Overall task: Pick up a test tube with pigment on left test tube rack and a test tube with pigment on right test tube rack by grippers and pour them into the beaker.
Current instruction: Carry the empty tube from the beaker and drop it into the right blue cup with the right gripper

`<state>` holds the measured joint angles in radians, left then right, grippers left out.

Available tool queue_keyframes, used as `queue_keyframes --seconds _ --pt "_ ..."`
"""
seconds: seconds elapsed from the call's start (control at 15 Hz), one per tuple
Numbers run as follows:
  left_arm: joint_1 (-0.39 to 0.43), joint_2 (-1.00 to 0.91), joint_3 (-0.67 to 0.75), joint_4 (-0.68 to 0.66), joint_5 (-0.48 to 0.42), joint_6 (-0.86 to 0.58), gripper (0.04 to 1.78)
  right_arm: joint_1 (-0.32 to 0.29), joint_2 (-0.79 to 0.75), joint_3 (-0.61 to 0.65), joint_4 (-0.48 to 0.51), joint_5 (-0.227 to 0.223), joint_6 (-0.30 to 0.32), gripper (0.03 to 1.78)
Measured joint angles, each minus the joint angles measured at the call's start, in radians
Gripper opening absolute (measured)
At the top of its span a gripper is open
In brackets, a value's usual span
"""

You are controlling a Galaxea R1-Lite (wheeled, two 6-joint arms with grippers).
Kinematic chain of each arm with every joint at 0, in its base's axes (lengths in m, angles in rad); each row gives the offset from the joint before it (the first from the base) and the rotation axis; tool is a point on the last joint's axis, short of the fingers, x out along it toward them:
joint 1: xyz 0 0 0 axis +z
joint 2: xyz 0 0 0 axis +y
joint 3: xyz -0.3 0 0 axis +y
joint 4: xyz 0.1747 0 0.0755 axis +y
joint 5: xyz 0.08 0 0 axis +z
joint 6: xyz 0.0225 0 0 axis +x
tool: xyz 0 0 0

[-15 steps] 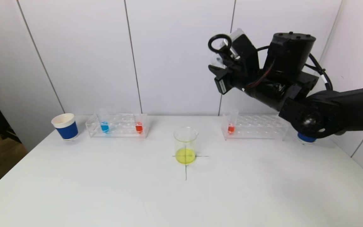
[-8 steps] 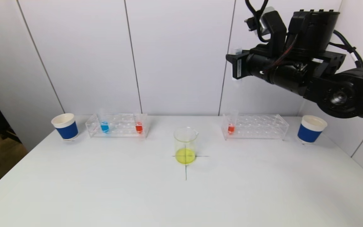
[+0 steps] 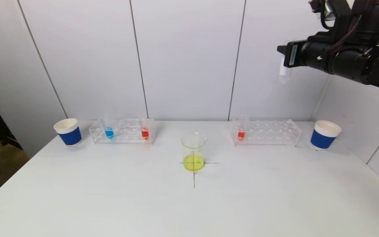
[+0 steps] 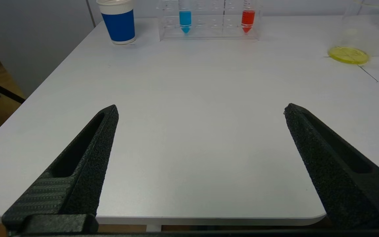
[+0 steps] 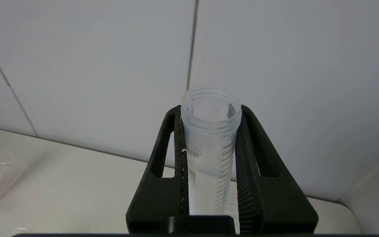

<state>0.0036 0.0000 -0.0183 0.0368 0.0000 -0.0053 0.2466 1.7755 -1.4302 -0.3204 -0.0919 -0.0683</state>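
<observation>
Currently right tool [image 3: 288, 57] pinching an empty clear test tube [image 5: 209, 138], high above the right end of the surface.
Tube hangs upright, tip down, well above the right test tube rack [image 3: 268, 131], which holds one red tube [image 3: 241, 133]. Beaker [image 3: 194, 151] with yellow liquid stands mid-surface [image 3: 110, 197] on a cross mark. Left test tube rack [image 3: 122, 131] holds a blue tube [image 3: 109, 131] and a red tube [image 3: 145, 132]. Blue paper cups at both ends. Left tool [image 4: 201, 158] spread wide, low at the near edge, holding nothing.
</observation>
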Motion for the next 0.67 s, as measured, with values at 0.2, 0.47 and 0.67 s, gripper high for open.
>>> queue_keyframes --seconds 0.2,0.47,0.67 --pt "0.0 0.0 0.0 0.0 0.0 0.0 1.76 -0.121 -0.013 -0.004 0.01 0.033 0.017 0.47" --pt "0.0 0.0 0.0 0.0 0.0 0.0 1.76 -0.283 -0.015 -0.005 0.003 0.105 0.043 0.47" --pt "0.0 0.0 0.0 0.0 0.0 0.0 1.76 -0.37 0.0 -0.003 -0.006 0.136 0.06 0.47"
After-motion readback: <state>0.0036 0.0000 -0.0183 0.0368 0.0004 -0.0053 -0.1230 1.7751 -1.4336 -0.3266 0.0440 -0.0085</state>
